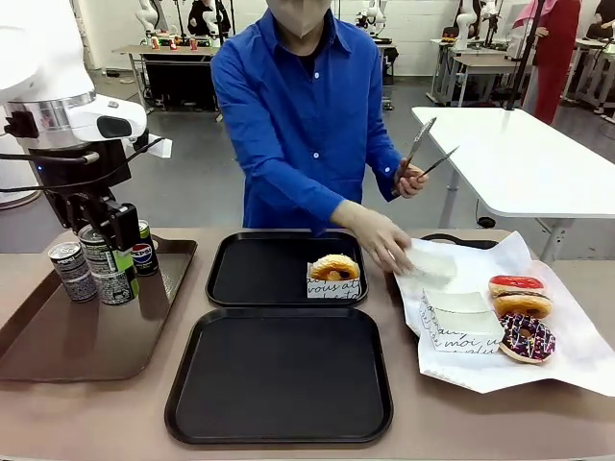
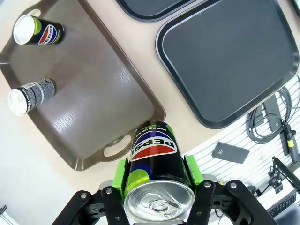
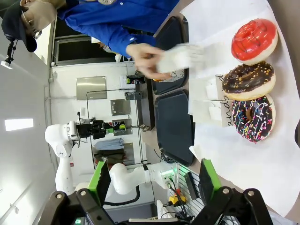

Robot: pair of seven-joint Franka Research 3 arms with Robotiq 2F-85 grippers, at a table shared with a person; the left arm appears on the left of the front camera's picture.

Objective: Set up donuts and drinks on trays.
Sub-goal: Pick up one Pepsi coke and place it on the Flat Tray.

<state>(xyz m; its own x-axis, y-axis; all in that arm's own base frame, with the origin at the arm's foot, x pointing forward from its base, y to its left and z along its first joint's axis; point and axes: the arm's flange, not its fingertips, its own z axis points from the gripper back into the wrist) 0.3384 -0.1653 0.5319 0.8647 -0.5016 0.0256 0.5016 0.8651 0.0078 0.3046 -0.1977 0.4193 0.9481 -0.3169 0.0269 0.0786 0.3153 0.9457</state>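
- Donuts: three lie bare in a row on the white paper (image 1: pixel 577 355) at the bench's right end: a red-iced donut (image 1: pixel 516 284), a brown crumb-topped donut (image 1: pixel 522 305) and a chocolate sprinkled donut (image 1: pixel 527 338).
- A fourth, the glazed donut (image 1: pixel 334 268), sits in a printed sleeve on the far black tray (image 1: pixel 245 279), at its near right corner.
- The near black tray (image 1: pixel 279 379) lies just in front of the far one.
- Left jaws are closed on a dark Pepsi can (image 2: pixel 154 154), with a green pad on each side of it, above the brown tray (image 1: pixel 58 346). Whether the can's base touches that tray I cannot tell.
- A grey can (image 1: pixel 69 271) and a second Pepsi can (image 1: pixel 144 252) stand upright on the brown tray.
- Right jaws stand wide open and grip nothing.
- One hand (image 1: pixel 382 245) of the person holds a white sleeve (image 1: pixel 430 261) over the paper; the other hand (image 1: pixel 408 181) holds tongs (image 1: pixel 423 144).
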